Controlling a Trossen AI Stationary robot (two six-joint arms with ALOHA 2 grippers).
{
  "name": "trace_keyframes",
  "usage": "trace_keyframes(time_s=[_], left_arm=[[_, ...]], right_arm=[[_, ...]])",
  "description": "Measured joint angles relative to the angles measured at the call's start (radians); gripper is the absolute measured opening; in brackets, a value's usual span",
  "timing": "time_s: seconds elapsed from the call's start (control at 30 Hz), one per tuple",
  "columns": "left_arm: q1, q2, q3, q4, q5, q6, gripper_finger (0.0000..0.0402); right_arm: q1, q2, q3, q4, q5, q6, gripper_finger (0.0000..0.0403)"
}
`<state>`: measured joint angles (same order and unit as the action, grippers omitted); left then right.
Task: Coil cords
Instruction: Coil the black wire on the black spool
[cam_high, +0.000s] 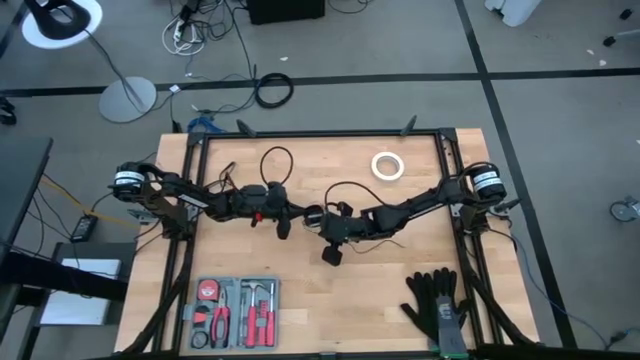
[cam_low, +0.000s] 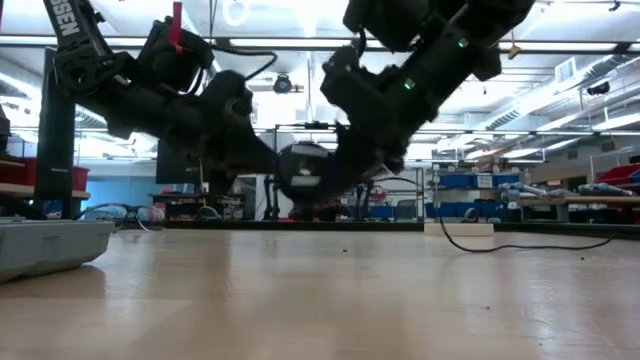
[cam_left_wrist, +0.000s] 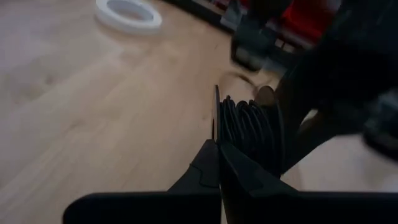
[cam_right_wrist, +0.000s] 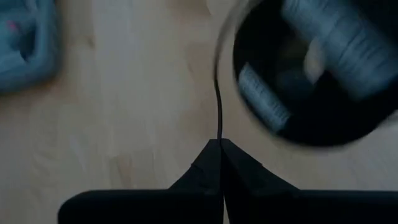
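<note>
With the left gripper (cam_left_wrist: 219, 155) clamped on the wound puck (cam_left_wrist: 252, 134) and the right gripper (cam_right_wrist: 220, 146) pinching the thin cord (cam_right_wrist: 219, 106), pulling unevenly could spill the coils.

1. This is a robotics lab or workshop: two dark arms are mounted on a black metal frame (cam_high: 320, 135) bolted to a wooden counter (cam_high: 300, 300).
2. A grey tool tray (cam_high: 235, 312) with red-handled hand tools lies on the counter, and black work gloves (cam_high: 435, 300) lie nearby.
3. The grey floor (cam_high: 400, 40) carries dark tape lines, loose cables and a lamp stand (cam_high: 125, 98).
4. Across the room, the low view shows ceiling strip lights (cam_low: 300, 12), shelving with blue bins (cam_low: 465, 182), and workbenches (cam_low: 570, 200).
</note>
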<state>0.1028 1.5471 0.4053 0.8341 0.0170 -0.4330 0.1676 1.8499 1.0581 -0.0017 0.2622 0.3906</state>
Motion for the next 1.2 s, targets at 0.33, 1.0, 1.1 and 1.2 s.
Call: trace_keyframes(time_s=[0.33,1.0,1.1,1.2], left_arm=[[0.0,0.0,0.0,-0.101,-0.049,-0.049,0.0],[0.0,0.0,0.0,-0.06,-0.002,-0.05,0.0],[0.0,0.0,0.0,-0.04,0.037,-0.042,0.0],[0.0,0.0,0.0,-0.051,0.053,-0.028,0.0]], right_arm=[[0.048,0.012,0.001,0.019,0.175,-0.07,0.0],[0.003,0.016,0.001,-0.128,0.083,0.12,0.0],[0.001,0.016,0.001,-0.213,0.112,0.162,0.0],[0.0,0.016,0.001,-0.246,0.138,0.182,0.0]])
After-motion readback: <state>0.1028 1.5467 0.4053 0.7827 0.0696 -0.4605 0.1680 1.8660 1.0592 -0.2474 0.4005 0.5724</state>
